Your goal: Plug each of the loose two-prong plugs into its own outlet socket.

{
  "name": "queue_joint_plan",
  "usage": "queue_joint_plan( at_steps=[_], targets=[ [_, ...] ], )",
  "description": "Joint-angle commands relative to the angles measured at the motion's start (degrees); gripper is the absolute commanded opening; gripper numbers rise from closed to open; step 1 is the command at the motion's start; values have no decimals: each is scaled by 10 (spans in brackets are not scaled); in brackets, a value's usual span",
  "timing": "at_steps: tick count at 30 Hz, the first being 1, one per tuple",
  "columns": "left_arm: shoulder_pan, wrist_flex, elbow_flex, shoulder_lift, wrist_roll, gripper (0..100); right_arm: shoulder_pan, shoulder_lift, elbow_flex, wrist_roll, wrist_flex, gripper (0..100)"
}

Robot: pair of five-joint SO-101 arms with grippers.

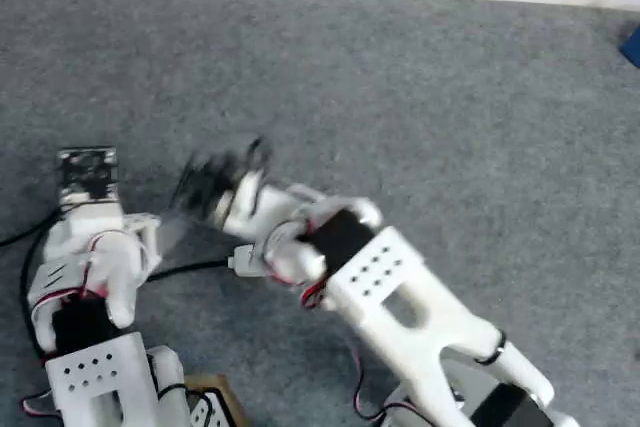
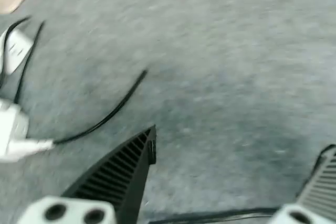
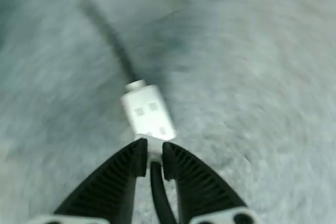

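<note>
Just ahead of the right claw (image 3: 152, 156) sits the white plug (image 3: 148, 113), rear clamped between the tips. The left claw (image 2: 241, 140) is open.

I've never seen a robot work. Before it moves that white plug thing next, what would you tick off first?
1. Right pincer gripping the white connector: ok, shut on its near end.
2. Prongs lined up with a socket: cannot tell; neither prongs nor socket holes are visible.
3. Left pincer free: ok, open, holding nothing.
4. Second white connector located: ok, lying on the carpet.
5. Black cable slack: ok, it curves loosely on the carpet.
</note>
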State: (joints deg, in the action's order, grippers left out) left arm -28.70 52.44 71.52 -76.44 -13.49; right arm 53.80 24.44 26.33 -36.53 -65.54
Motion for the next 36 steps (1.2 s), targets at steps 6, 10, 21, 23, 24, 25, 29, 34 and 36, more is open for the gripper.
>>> queue_joint_plan(
  at_steps=[6, 10, 21, 23, 24, 25, 29, 34, 36],
  targets=[
    [-103, -67, 73, -4, -76, 441, 10, -20, -29, -164, -44, 7],
    [-129, -74, 73, -4, -88, 441, 9, -18, -31, -182, -40, 7],
    [-169, -72, 76, -4, -113, 443, 7, -23, 25, -188, 83, 7],
    [-182, -75, 83, -4, -124, 442, 7, -24, 38, -202, 90, 7],
    [-187, -75, 85, -4, -125, 442, 7, -24, 42, -210, 90, 7],
    [-192, -75, 86, -4, -125, 442, 7, -24, 44, -215, 90, 7],
    [-204, -75, 84, -4, -125, 443, 0, -24, 44, -219, 91, 7],
    [-204, -75, 85, -5, -125, 442, -15, -24, 45, -219, 109, 7],
    [-204, -75, 86, -5, -125, 442, -15, -25, 54, -219, 110, 7]
  ],
)
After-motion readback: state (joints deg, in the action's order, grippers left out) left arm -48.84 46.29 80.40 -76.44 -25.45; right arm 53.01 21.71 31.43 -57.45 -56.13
